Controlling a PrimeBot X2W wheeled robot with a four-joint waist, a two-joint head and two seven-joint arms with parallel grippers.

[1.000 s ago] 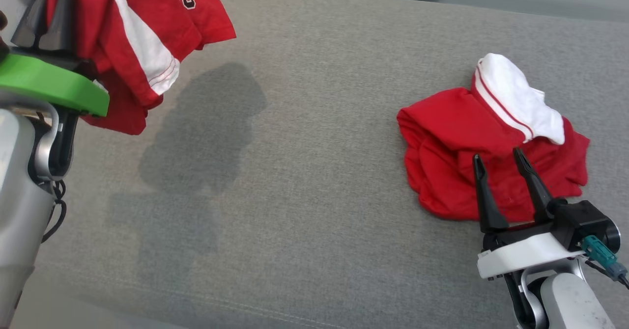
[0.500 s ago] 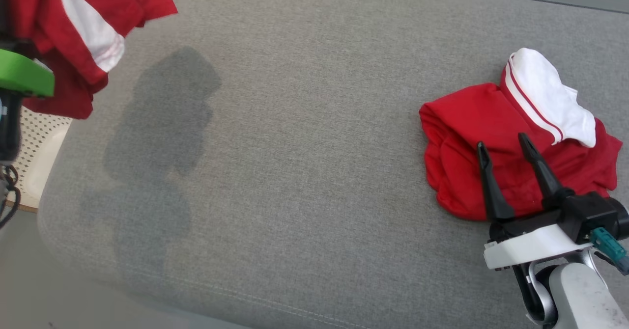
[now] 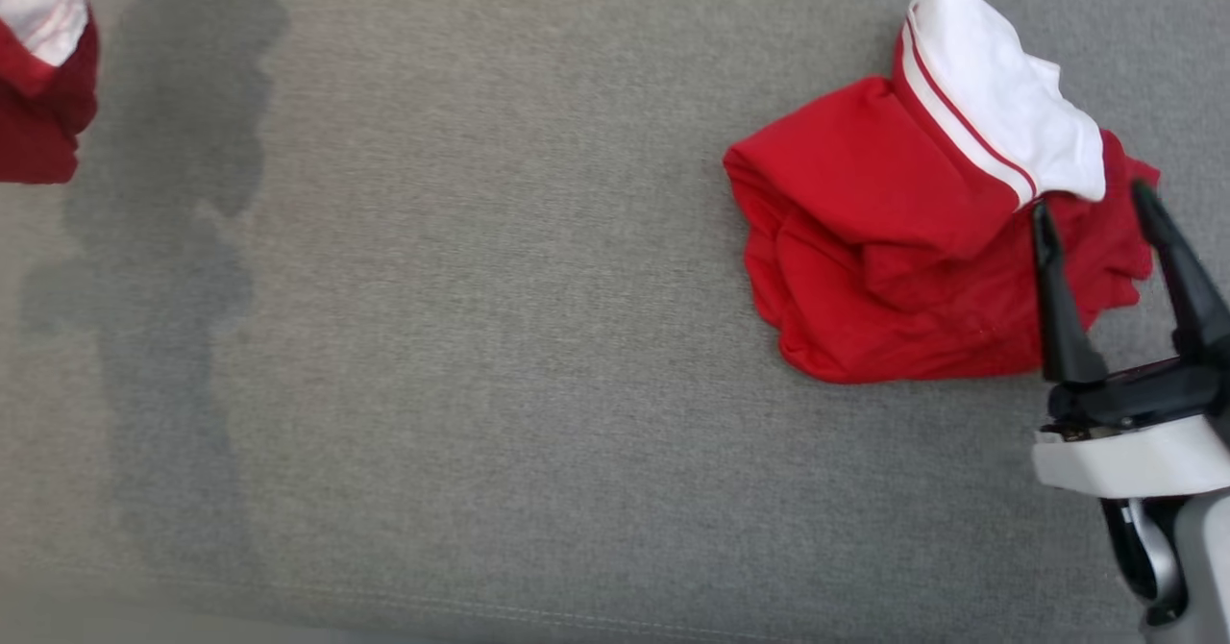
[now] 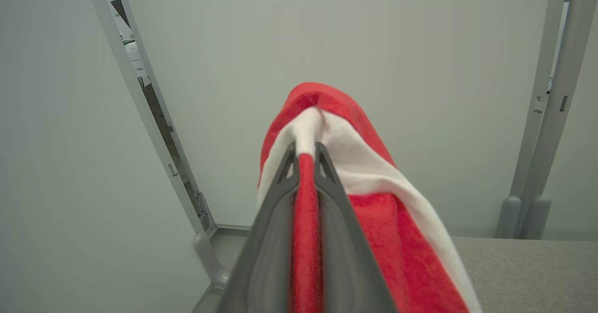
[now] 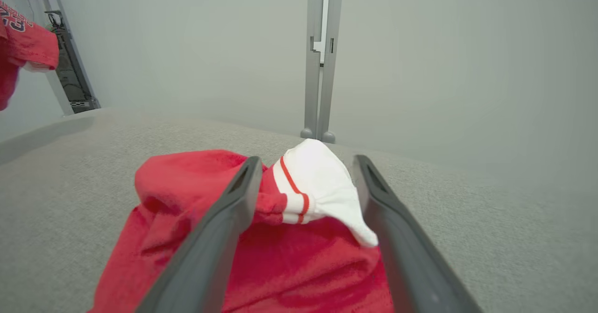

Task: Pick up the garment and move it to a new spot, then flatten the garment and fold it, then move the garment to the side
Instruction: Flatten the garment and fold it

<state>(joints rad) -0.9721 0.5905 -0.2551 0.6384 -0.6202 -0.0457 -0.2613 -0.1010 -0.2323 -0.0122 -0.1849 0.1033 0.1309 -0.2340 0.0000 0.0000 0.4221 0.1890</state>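
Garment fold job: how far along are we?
Early. Done: pickup, the left gripper is shut on a red-and-white garment, hanging clear of the grey surface. In hand: the move to a new spot. Left: laying down, flattening, folding, moving aside. The right gripper is open over a second, bunched garment.

Soft, even, fairly bright light is seen all round. A big dark soft-edged shadow (image 3: pixel 163 192) is thrown on the grey woven fabric surface (image 3: pixel 480 336), well left of the right gripper (image 3: pixel 1090 197). Up close, the long dark fingers (image 5: pixel 210 252) are blurred, and the grey metal posts (image 4: pixel 145 107) get bowed out toward the edges.
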